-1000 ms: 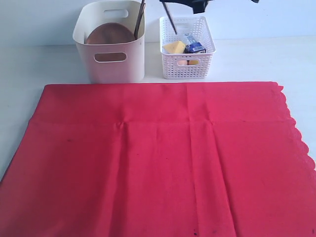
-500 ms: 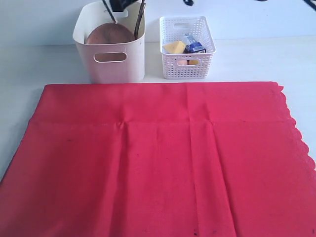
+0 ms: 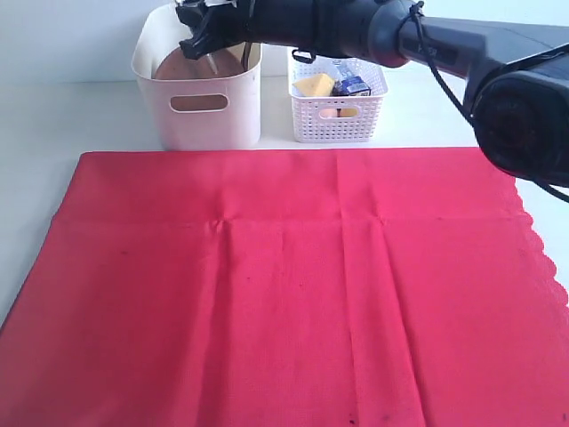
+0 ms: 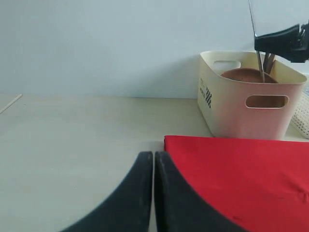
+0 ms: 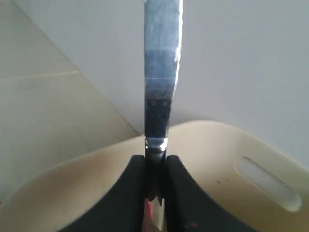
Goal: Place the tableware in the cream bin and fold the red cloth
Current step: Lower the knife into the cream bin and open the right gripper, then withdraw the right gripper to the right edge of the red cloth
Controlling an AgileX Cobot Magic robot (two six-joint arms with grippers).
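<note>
Where red cloth [image 3: 284, 285] covers the pale table [image 3: 462, 107], right hand [image 5: 155, 169] pinches a knife [image 5: 161, 72] above cream bin [image 3: 200, 120]; left hand [image 4: 154, 164] pressed together.

We see our right hand [image 5: 155, 162] with its two dark fingers [image 5: 135, 193] pressed against a silver table knife [image 5: 161, 58], one on each side. The knife stands upright between them, its blade running out past the picture's edge. Behind the hand lies the cream bin [image 5: 227, 150], whose oval handle cutout [image 5: 265, 183] shows in one wall. Beyond the bin are the pale counter [image 5: 43, 121] and a plain wall [image 5: 241, 58].
</note>
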